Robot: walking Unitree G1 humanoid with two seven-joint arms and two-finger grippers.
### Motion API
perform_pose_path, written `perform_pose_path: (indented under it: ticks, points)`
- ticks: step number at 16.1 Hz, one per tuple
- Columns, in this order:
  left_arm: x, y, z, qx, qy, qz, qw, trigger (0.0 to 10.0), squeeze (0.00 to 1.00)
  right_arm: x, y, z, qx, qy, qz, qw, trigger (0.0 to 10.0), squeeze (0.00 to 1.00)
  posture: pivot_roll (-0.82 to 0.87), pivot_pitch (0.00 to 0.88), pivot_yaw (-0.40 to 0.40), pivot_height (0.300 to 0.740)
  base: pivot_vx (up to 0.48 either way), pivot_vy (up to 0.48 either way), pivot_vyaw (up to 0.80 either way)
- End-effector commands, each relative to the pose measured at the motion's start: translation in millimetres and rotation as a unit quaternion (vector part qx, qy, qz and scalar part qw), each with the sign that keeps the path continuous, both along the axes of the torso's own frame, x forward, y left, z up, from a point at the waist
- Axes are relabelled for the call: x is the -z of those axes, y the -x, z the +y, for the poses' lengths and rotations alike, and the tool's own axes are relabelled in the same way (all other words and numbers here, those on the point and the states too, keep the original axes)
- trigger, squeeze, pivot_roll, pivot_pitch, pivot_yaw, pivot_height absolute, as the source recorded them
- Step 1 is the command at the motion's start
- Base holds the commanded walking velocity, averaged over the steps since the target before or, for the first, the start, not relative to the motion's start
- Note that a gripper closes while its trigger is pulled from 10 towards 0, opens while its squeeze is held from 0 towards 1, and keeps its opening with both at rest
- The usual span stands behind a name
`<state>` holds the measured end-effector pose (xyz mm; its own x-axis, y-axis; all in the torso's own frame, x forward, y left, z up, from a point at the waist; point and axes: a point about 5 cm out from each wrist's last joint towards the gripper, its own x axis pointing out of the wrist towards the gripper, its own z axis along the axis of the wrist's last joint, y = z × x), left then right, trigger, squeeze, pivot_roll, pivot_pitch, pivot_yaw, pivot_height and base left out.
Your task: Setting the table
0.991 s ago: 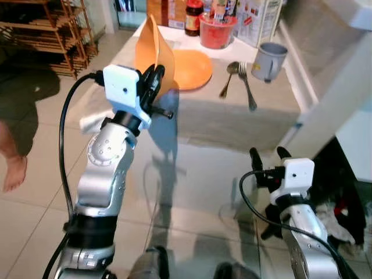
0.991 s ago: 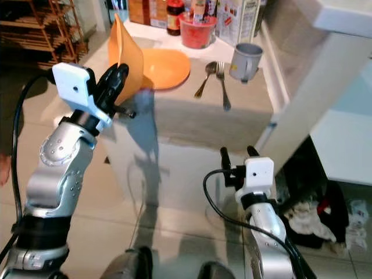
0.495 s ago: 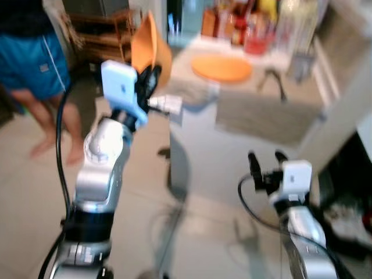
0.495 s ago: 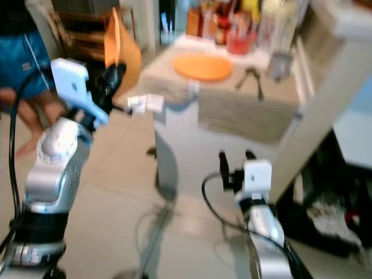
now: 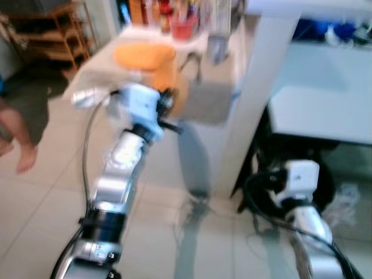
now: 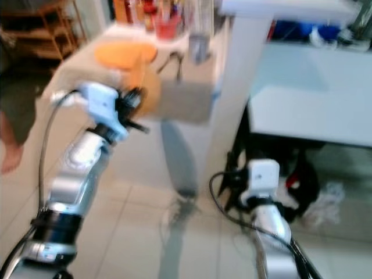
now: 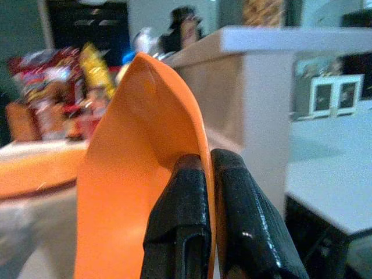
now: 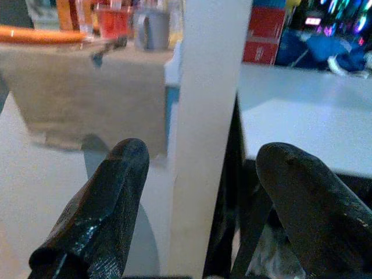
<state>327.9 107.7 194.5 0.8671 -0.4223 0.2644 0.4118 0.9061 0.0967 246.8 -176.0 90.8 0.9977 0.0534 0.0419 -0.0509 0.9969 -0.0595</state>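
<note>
My left gripper (image 7: 209, 192) is shut on the rim of an orange bowl (image 7: 133, 174), which it holds on edge in front of the table's near side (image 5: 174, 81). On the cloth-covered table (image 5: 203, 104) lie an orange plate (image 5: 144, 55), a spoon and fork (image 5: 195, 58) and a grey mug (image 5: 218, 46). My right gripper (image 8: 203, 192) is held level and open at about table-top height, with nothing between its fingers (image 8: 110, 197), facing a white pillar (image 8: 206, 116). The head views are blurred.
Bottles and a red container (image 5: 183, 26) crowd the table's far end. A white counter (image 5: 314, 110) stands to the right behind the white pillar (image 5: 256, 87). A person's bare leg (image 5: 14, 136) is at the left, with a wooden shelf (image 5: 52, 23) behind it.
The whole picture has swung, so the camera moved; the white counter on the right has come into view. My left gripper still holds the orange bowl. The right gripper is still open.
</note>
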Motion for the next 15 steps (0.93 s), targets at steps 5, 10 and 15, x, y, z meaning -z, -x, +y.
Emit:
perform_pose_path:
  ticks: [5, 10, 15]
  points:
    - [-7.2, -1.2, 7.5, -0.001, -0.001, -0.025, 1.000, 0.0, 0.00, -0.2, -0.9, 4.1, 0.002, -0.006, -0.005, 1.000, 10.0, 0.00, -0.01, 0.000, 0.023, 0.740, 0.247, -0.409, -0.23]
    - [-12.4, 1.3, 1.4, 0.020, 0.000, -0.039, 0.999, 0.0, 0.00, -0.5, -4.2, 4.6, 0.002, -0.005, -0.007, 1.000, 10.0, 0.00, -0.01, 0.000, 0.027, 0.740, 0.247, -0.409, 0.00]
    - [-12.7, -0.9, -1.3, 0.029, -0.005, -0.040, 0.999, 0.0, 0.00, -0.3, -5.2, 4.5, 0.002, -0.005, -0.011, 1.000, 10.0, 0.00, -0.02, 0.000, 0.038, 0.740, 0.250, -0.407, 0.00]
